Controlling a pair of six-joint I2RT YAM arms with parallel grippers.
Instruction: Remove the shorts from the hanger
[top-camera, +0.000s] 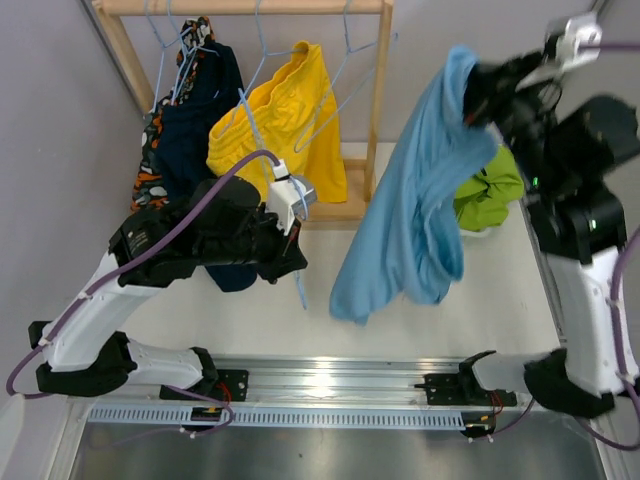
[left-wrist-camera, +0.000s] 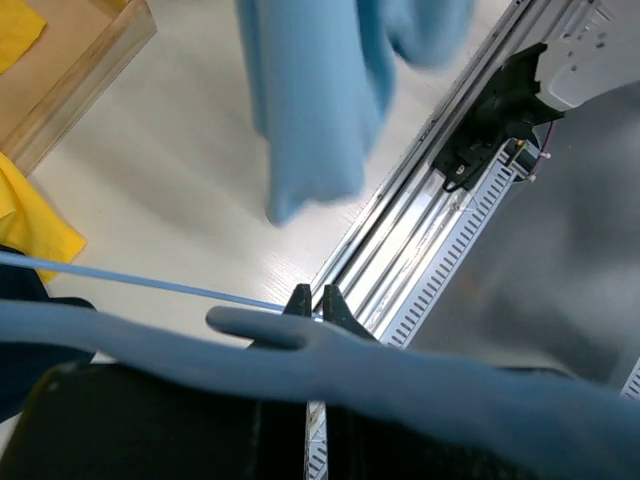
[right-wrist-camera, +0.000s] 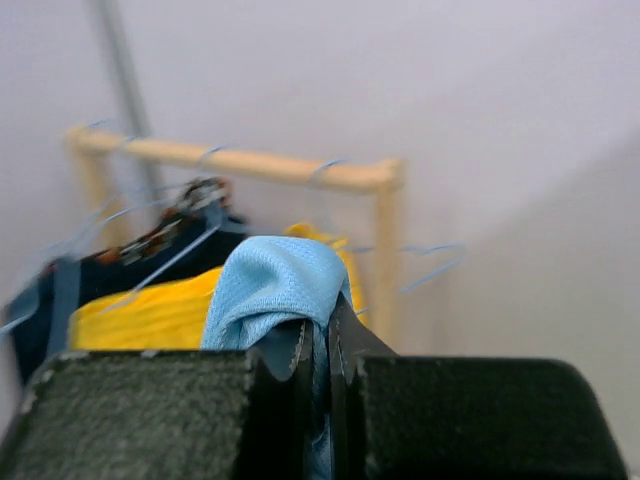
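Light blue shorts (top-camera: 415, 200) dangle from raised right tool (right-wrist-camera: 318, 335), clamped shut; low left tool (left-wrist-camera: 315, 300) pinches hanger (left-wrist-camera: 130, 278).

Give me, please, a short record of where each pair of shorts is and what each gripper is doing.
light blue shorts: off the rack, hanging in the air from the right gripper
lime green shorts: bunched in a white basket, right of the rack
yellow shorts: hung on the rack
navy shorts: hung on the rack, left of the yellow pair
camouflage shorts: far left on the rack, mostly hidden
left gripper: shut on a thin blue hanger
right gripper: shut on the light blue shorts
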